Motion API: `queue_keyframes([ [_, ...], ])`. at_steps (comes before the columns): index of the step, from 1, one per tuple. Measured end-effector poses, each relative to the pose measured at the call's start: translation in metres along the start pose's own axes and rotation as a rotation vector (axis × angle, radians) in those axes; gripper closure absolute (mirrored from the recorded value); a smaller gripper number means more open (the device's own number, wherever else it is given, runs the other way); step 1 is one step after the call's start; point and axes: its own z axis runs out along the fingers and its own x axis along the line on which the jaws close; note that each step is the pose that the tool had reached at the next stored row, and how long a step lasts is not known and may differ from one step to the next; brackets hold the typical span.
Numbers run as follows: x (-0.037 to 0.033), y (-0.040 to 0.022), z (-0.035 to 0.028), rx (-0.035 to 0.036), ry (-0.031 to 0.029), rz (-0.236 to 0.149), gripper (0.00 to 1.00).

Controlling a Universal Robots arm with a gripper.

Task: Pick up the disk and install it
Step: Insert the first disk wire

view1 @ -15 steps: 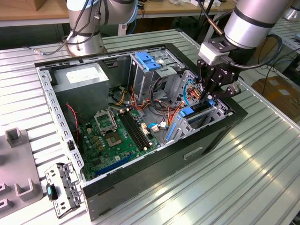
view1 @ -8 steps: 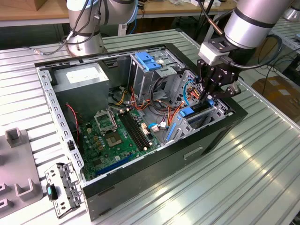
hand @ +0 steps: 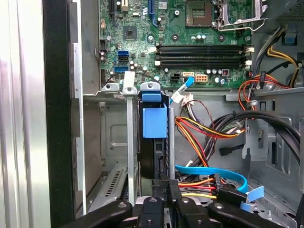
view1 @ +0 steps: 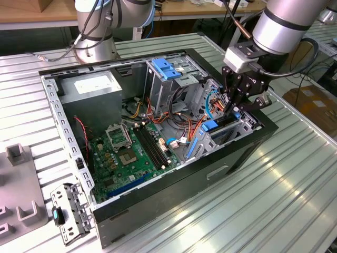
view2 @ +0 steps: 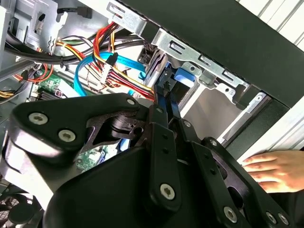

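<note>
First wrist view placed my black gripper (hand: 164,209) directly above the black disk in its light-blue plastic carrier (hand: 154,137), which stood on edge in the metal drive bay (hand: 130,142) of the open black computer case (view1: 158,211), its long axis running down the slot. My fingers were pressed against its upper edge.

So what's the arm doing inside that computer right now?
Gripper down at the drive bay. Disk standing in its slot, blue carrier showing. Cables bunched beside; a hand rests outside the case.
</note>
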Motion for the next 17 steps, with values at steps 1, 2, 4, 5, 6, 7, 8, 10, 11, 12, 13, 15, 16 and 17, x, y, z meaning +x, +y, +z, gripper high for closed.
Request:
queue_keyframes([
  [1,0.0005,0.0,0.0,0.0,0.0,0.0,0.84],
  [2,0.0007,0.0,0.0,0.0,0.0,0.0,0.84],
  [4,0.001,0.0,0.0,0.0,0.0,0.0,0.84],
  [5,0.001,0.0,0.0001,0.0,-0.0001,0.0,0.84],
  [6,0.0011,0.0,0.0002,0.0,0.0,0.0,0.84],
  [7,0.0011,0.0,0.0003,0.0,0.0001,0.0,0.84],
  [8,0.0011,0.0,0.0006,0.0,0.0,0.0,0.84],
  [10,0.0011,0.0,0.0016,0.0,-0.0003,0.0,0.84],
  [11,0.0011,0.0,0.002,0.0,-0.0003,0.0,0.84],
  [12,0.0011,0.0,0.0025,0.0,-0.0002,0.0,0.84],
  [13,0.0011,0.0001,0.0039,0.0,-0.0006,0.0,0.84],
  [15,0.0012,0.0002,0.0066,-0.0001,-0.001,0.0,0.84],
  [16,0.0012,0.0002,0.0077,-0.0001,-0.0007,0.0,0.84],
  [17,0.0013,0.0002,0.0078,-0.0001,-0.0008,0.0,0.84],
])
